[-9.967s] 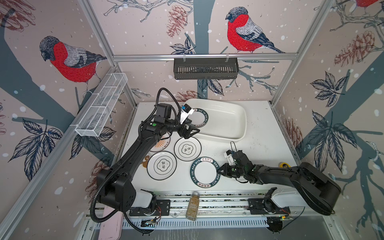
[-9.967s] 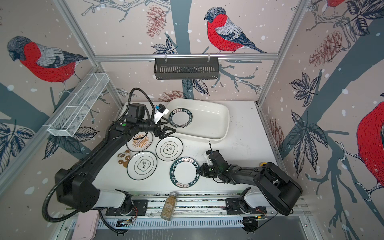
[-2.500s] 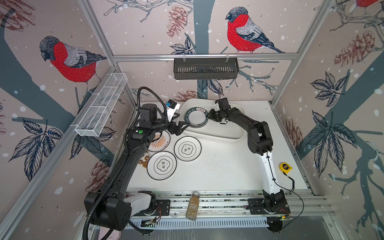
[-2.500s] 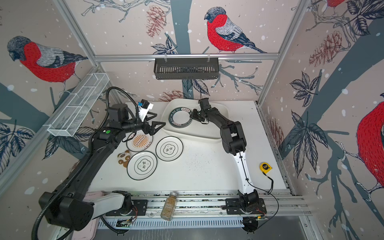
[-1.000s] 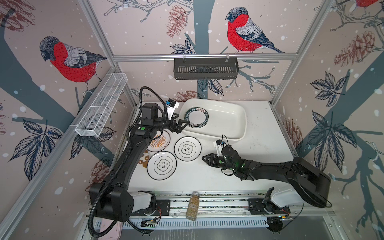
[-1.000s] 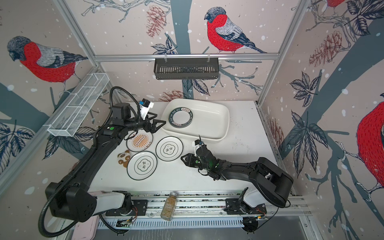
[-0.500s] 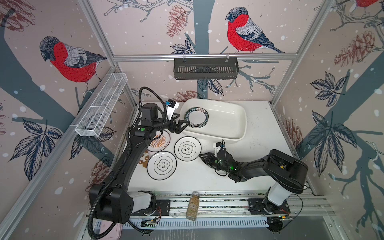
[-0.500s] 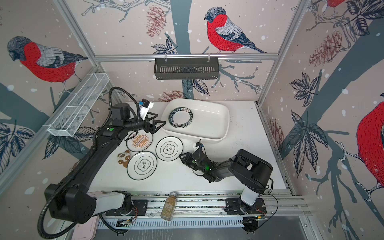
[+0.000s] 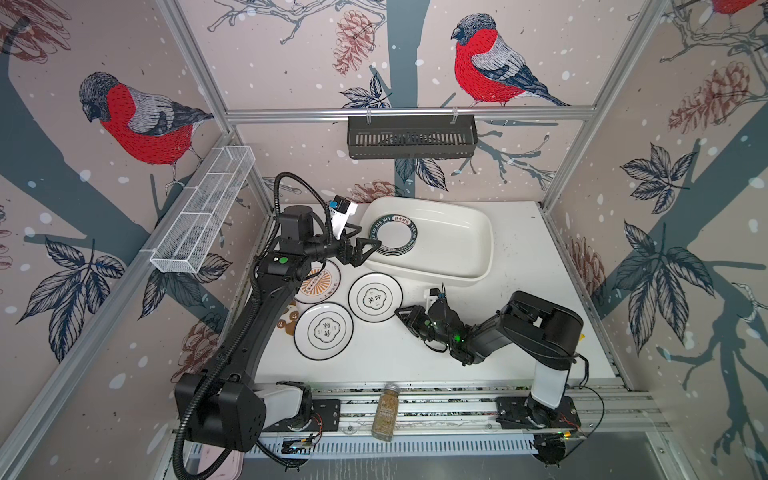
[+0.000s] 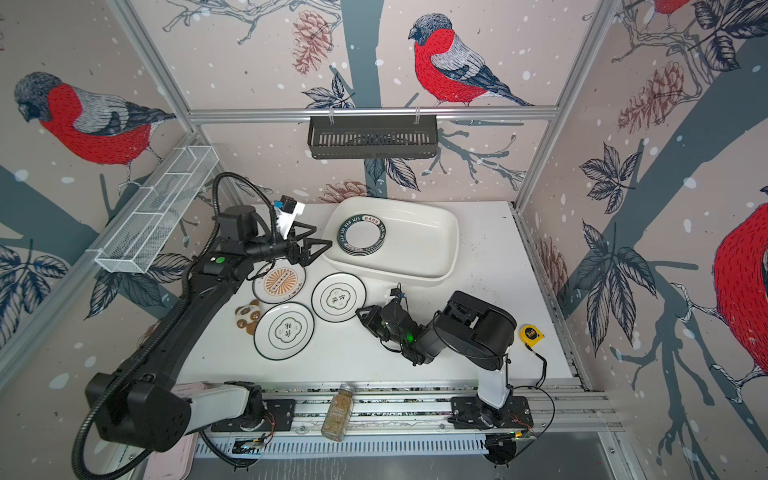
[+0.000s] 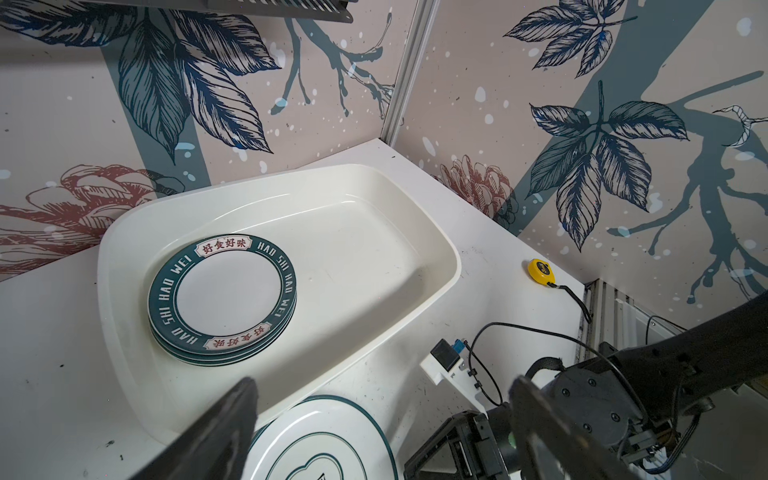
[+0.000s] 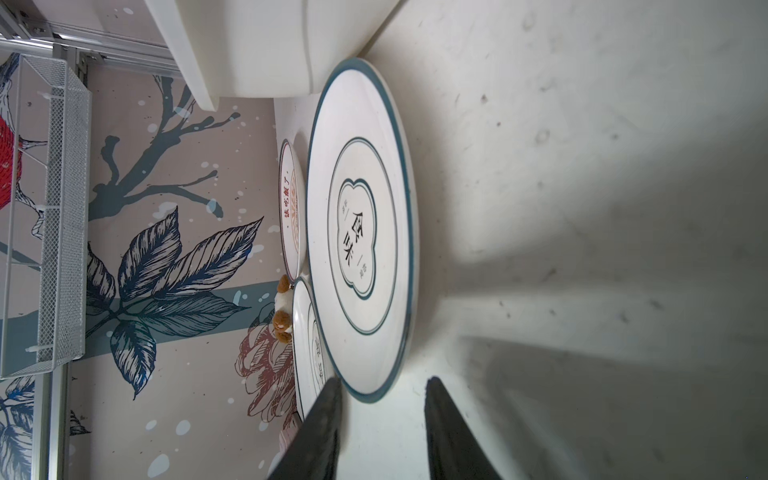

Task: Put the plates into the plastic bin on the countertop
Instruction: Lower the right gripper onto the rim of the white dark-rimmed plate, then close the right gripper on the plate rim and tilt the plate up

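A stack of green lettered-rim plates [image 9: 392, 235] [image 11: 222, 297] lies at the left end of the plastic bin [image 9: 457, 232] [image 10: 424, 241]. On the countertop [image 9: 519, 266] lie an orange sunburst plate [image 9: 320, 282] and two flower-emblem plates [image 9: 375, 297] [image 9: 324, 330]. My right gripper [image 9: 401, 313] [image 12: 382, 382] sits low on the countertop, open narrowly. The near rim of the right-hand flower-emblem plate [image 12: 361, 232] lies just between its fingertips, untouched. My left gripper [image 9: 369, 251] [image 11: 382, 384] hovers wide open and empty by the bin's left front rim.
A brown coaster [image 9: 289, 320] lies left of the plates. A yellow tape measure [image 10: 532, 333] sits near the right edge and a spice jar [image 9: 384, 411] on the front rail. A black basket [image 9: 411, 137] and wire rack [image 9: 203, 216] hang on the walls.
My right gripper left the bin, swept down to the countertop and slid left up to the flower-emblem plate's rim, its jaws widening a little. The left arm has risen and shifted a little.
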`<state>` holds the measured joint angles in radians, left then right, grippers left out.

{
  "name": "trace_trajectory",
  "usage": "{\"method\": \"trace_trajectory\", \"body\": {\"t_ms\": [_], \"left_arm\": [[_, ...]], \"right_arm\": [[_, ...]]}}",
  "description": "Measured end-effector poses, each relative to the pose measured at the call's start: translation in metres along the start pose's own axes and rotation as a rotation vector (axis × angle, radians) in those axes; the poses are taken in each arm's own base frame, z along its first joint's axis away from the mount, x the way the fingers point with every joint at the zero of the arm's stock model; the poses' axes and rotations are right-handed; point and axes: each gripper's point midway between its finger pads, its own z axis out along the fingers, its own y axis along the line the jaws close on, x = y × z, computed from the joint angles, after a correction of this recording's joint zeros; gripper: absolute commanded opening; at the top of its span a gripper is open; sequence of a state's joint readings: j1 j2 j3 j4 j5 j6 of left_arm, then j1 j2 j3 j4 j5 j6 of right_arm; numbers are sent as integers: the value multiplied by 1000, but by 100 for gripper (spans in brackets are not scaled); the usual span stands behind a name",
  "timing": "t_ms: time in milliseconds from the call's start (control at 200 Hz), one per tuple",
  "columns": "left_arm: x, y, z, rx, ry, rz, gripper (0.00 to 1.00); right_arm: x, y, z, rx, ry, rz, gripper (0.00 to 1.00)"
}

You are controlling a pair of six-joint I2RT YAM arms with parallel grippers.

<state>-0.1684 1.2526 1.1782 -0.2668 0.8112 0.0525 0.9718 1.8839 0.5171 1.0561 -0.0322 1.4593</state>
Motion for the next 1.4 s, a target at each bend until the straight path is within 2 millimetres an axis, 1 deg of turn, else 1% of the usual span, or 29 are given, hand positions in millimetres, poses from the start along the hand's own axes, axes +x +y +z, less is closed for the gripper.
{"method": "trace_trajectory", "body": {"t_ms": [75,175,245,435,705,1046,1201,1401], "left_arm": [[-1,-1,-1,1,-4,4,93],[-2,-2,-2,3,-5,5,93],[-2,-2,-1,4,-6,3,93],[-3,-3,-1,7,-13,2,93],[-2,-4,-2,12,-15,-4,94],[-1,-5,-2,19,-15,-10,94],[1,-4,-1,19,-12,-13,94],[-1,-4,-1,20,-21,-4,94]], "right_arm": [[0,-1,1,-2,0,9,35],[-1,7,4,-26,-3,10,35],[-3,9,5,-29,-7,14,35],[-4,6,10,-23,-1,32,35],[-4,1,13,-13,6,45,34],[-4,-3,26,-5,17,67,29],[-5,-5,28,-2,15,70,25],[-6,-6,28,-1,13,73,24]]}}
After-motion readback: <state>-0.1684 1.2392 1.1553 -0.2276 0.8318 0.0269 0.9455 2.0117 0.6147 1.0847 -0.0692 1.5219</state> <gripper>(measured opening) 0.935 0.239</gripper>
